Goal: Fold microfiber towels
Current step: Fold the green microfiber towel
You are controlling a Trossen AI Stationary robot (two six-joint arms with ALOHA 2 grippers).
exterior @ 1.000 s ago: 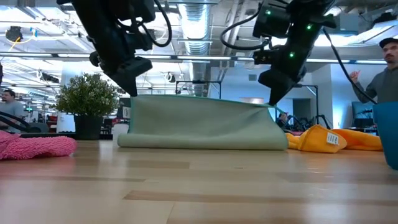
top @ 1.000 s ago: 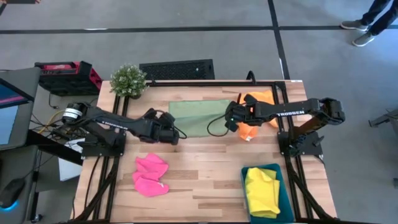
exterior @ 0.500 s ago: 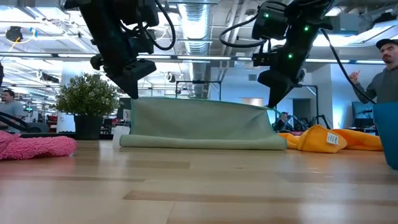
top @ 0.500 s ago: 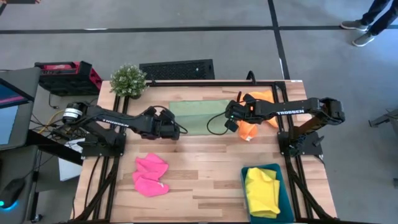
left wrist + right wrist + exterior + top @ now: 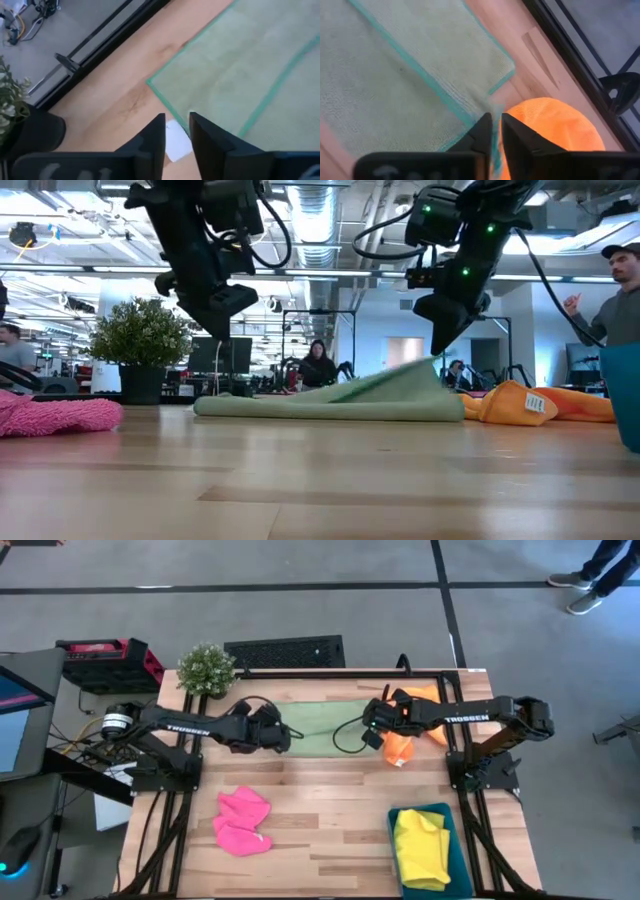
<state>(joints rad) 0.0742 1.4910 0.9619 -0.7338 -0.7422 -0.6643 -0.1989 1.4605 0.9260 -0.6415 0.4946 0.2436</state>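
The light green towel [image 5: 322,728] lies folded over on the table's far middle, its fold along the near side [image 5: 330,408]. My left gripper [image 5: 176,132] hovers open above the towel's left corner, where a white tag [image 5: 178,146] shows. My right gripper [image 5: 493,131] is at the towel's right corner, which stays raised [image 5: 420,372]. An orange towel [image 5: 408,730] lies crumpled right of it, a pink towel [image 5: 243,821] at the near left, and a yellow towel [image 5: 422,845] in the teal tray [image 5: 458,858]. My right gripper has the green towel's teal-hemmed right corner [image 5: 494,150] between its two fingertips [image 5: 482,131], coming from above at a slant. That corner is held a little above the table while the remainder of the towel lies flat; the cloth below it slopes slack.
A potted plant [image 5: 206,668] stands at the far left corner. The orange towel lies right beside my right gripper. Bare wood [image 5: 330,800] spreads between the green towel and the near edge. A person [image 5: 622,290] stands beyond the table at the right.
My left gripper has moved toward the far edge, opened and let go of the green towel's left corner. The raised upper layer has dropped on the left and lies on the lower layer; only the right corner stays up. My right gripper has kept its place.
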